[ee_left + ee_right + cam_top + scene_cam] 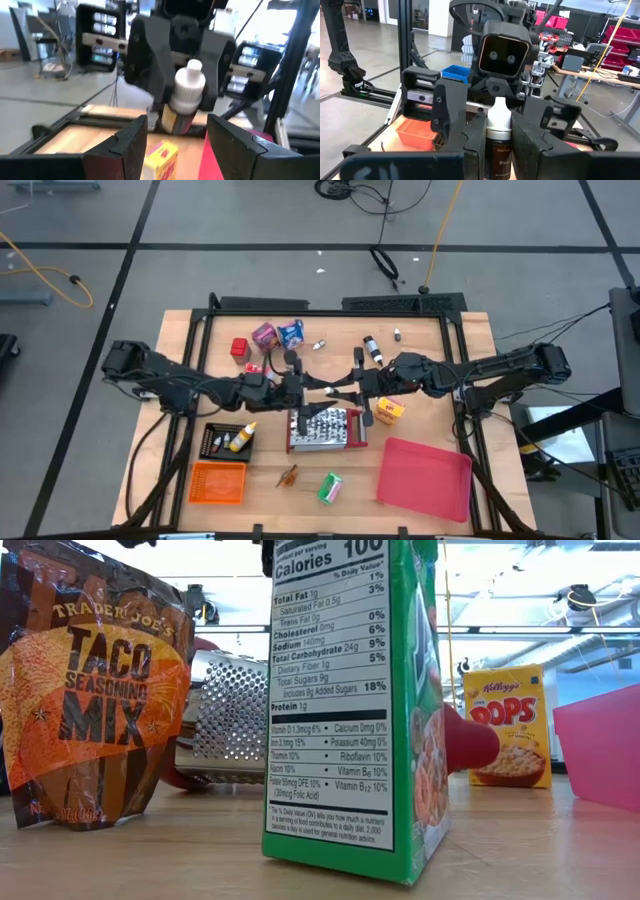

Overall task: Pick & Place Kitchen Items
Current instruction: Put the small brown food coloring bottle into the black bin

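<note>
The right gripper (498,137) is clamped on a small dark-brown bottle with a white cap (498,135), held upright above the middle of the wooden table (430,350), over the steel grater with a red end (322,428). Facing it, the left gripper (172,135) stands with its fingers spread to either side of the bottle, not pressing it, which looks like a hand-over between the arms. Just beside them on the table lies a yellow cereal box (389,410); the flat red tray (425,477) sits nearer the right front corner.
</note>
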`<action>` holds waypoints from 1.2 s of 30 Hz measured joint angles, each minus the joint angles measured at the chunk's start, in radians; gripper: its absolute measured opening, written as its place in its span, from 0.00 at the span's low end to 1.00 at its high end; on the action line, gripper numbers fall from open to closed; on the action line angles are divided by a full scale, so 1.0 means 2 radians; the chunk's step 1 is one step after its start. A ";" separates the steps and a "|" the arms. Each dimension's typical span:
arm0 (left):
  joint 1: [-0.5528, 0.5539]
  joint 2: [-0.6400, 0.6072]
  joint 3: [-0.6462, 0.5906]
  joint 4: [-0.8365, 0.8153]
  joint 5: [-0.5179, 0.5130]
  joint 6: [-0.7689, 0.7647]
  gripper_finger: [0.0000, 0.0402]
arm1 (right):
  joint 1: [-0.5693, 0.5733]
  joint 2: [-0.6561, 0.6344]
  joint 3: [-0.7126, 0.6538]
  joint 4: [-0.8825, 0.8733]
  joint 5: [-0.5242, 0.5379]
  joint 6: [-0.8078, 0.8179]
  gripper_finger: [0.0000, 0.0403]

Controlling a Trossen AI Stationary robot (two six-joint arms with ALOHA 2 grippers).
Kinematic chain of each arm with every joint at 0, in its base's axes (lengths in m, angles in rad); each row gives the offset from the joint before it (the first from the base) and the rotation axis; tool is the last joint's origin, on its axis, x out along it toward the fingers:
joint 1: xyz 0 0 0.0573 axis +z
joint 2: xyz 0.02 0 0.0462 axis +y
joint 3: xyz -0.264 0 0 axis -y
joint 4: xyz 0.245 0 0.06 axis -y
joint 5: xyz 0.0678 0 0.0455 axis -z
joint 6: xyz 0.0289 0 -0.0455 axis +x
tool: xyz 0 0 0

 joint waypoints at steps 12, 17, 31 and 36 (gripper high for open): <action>0.008 0.024 0.000 0.032 0.011 0.000 0.51 | 0.000 0.000 0.000 -0.015 0.000 0.005 0.14; 0.008 0.024 0.000 0.032 0.016 0.000 0.50 | 0.000 0.000 0.000 -0.015 0.000 0.005 0.14; 0.008 0.024 -0.001 0.027 0.039 0.017 0.11 | 0.000 0.018 0.000 -0.007 -0.003 0.010 0.18; 0.009 0.024 0.000 0.021 0.044 0.015 0.11 | 0.000 0.016 0.000 -0.004 -0.001 0.009 0.23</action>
